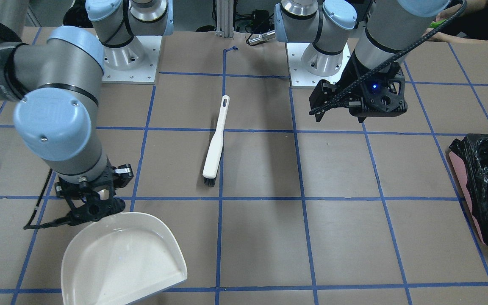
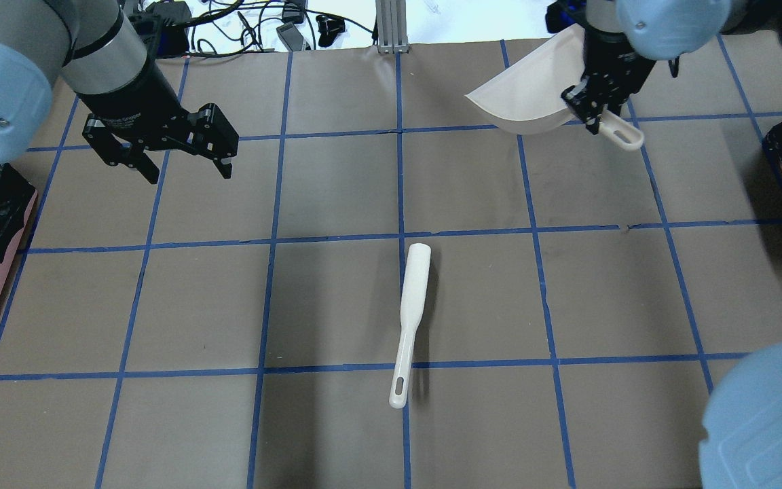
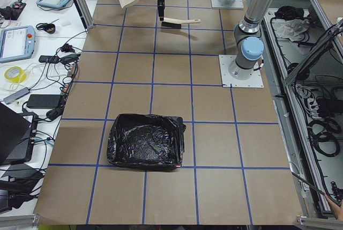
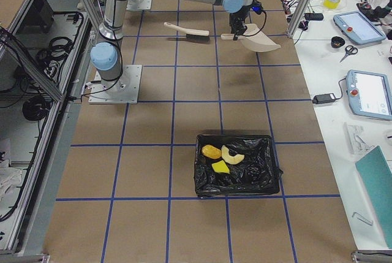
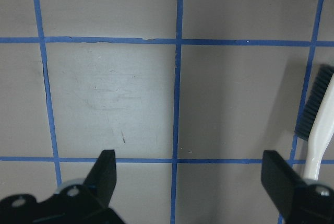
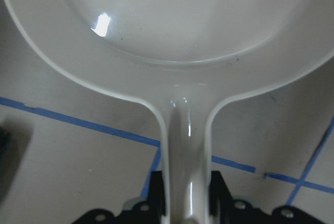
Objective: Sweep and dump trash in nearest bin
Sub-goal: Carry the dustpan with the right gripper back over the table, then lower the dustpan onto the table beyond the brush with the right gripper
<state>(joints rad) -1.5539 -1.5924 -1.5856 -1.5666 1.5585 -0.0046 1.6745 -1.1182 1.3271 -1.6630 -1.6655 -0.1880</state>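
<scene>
Right claw (image 2: 598, 115): pinching the narrow handle of the dustpan (image 2: 523, 98), one black finger pressed to each side in the right wrist view; fingertips visible at that view's lower edge.

Left claw (image 2: 187, 166): spread wide, gripping nothing, above bare worktop (image 2: 337, 190); only its two finger ends show in the left wrist view.

Dustpan: white glossy plastic, rounded scoop with raised wall and straight lip; lip partly cut off by the lower edge of the front-facing view; whether it touches the worktop cannot be told.

Brush (image 2: 410, 319): slim white plastic, slotted hole at the handle end, short dark bristles; lying flat mid-worktop, well apart from both claws; bristles hidden beneath it in the overhead view.

Trash (image 4: 214, 152): glossy orange-brown lump (image 4: 211, 151), pale curled peel (image 4: 234, 154), yellow-green block (image 4: 220, 167); all lying inside the bin (image 4: 260, 177).

Bin: lined with crinkly black plastic, at the robot's right end; a mere dark sliver at the overhead view's right edge.

Pink bin (image 1: 459, 171): crinkly black bag liner, at the left end; cut off by the frame.

Worktop: matt brown sheet, blue tape grid.
</scene>
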